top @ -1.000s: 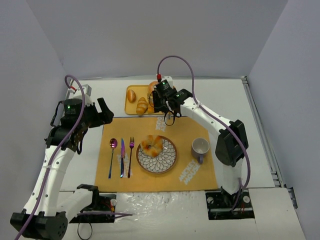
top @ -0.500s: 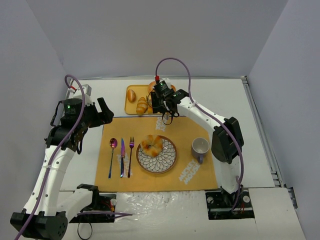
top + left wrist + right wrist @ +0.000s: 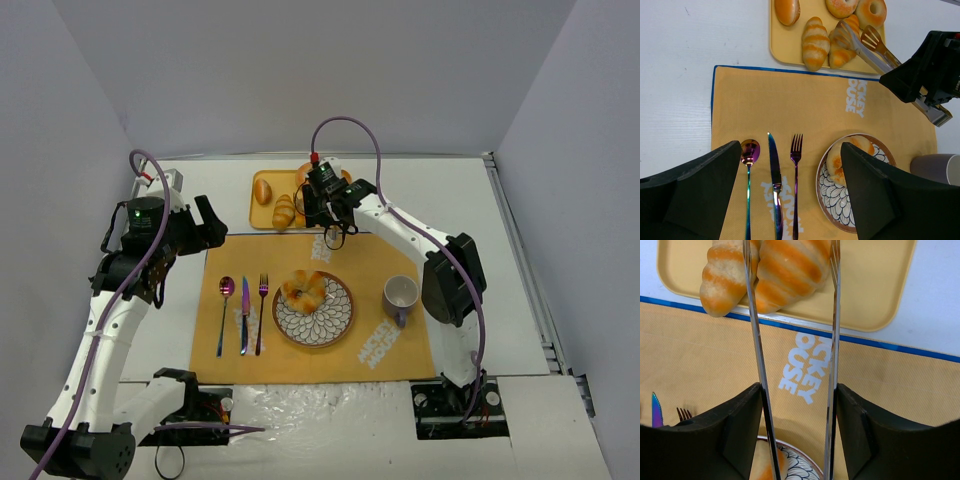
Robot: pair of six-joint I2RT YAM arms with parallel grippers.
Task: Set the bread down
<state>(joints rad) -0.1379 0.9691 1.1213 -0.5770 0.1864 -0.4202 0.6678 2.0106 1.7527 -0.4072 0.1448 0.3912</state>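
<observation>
Bread [image 3: 790, 270] sits on the tray [image 3: 880, 290] at twelve o'clock and looks soft and light. Right jaws hold tongs [image 3: 832, 340] straddling its middle, so squeeze gently there. Left jaws wide, idle.

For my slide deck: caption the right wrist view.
Right gripper holds tongs straddling a striped roll on the yellow tray, beyond the orange placemat.

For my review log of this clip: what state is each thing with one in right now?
Right claw: shut on the metal tongs.
Metal tongs: open, straddling a striped bread roll.
Striped bread roll: lying on the yellow tray.
Left claw: open, empty.
Patterned round plate: holds one bread piece.
Grey mug: upright.
</observation>
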